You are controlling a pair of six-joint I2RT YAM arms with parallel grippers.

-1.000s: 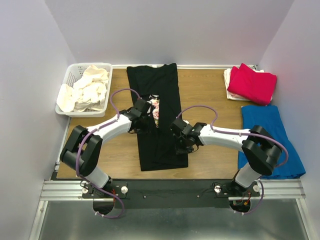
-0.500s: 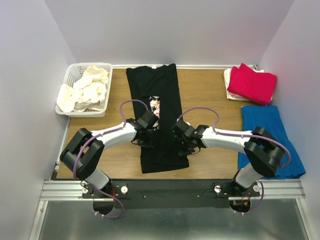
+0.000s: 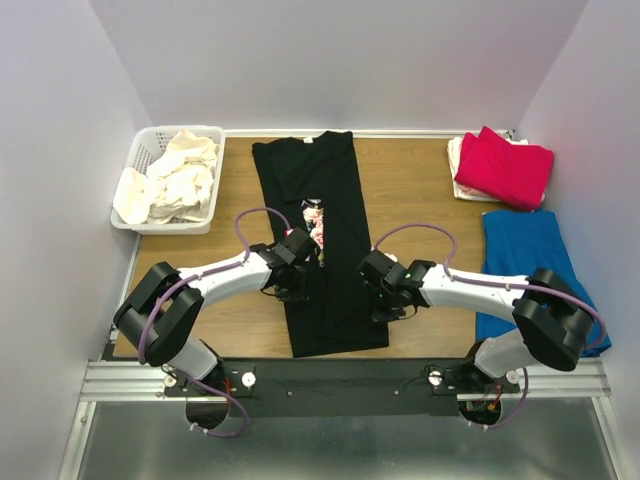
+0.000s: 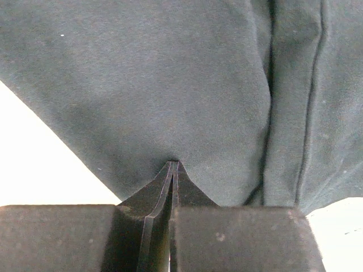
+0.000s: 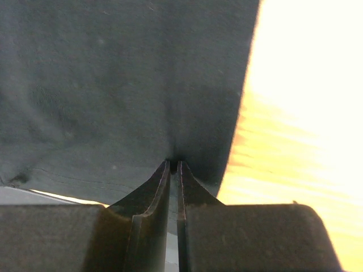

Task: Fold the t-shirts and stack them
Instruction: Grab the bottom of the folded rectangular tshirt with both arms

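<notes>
Lying lengthwise down the centre of the top view, the black t-shirt (image 3: 335, 200) is folded into a long narrow strip on the wooden table (image 3: 410, 195). The collar is at the upper end and the hem is close to the table's bottom edge. A patch of pink floral print (image 3: 315, 222) is exposed mid-strip.

The left gripper (image 3: 298, 282) is set on the strip's left edge, just below the print. The right gripper (image 3: 388, 298) is set on the right edge, slightly lower in frame.

Left wrist view: the fingers (image 4: 153, 195) are pressed together and their tips rest on black fabric, with the cloth smooth there. A lengthwise crease is seen at the right of frame.

Right wrist view: the fingers (image 5: 193, 192) are clamped on the black fabric, close to its right edge. Bare wood is blown out bright at the right of frame.

Upper left: a white lattice basket (image 3: 143, 150) is filled with crumpled cream-white shirts (image 3: 180, 175).

Upper right: a folded crimson t-shirt (image 3: 505, 165) is stacked on a cream-white garment (image 3: 457, 152).

Below that stack, a blue cloth (image 3: 535, 265) is spread along the table's right side, partly covered by the right arm.
</notes>
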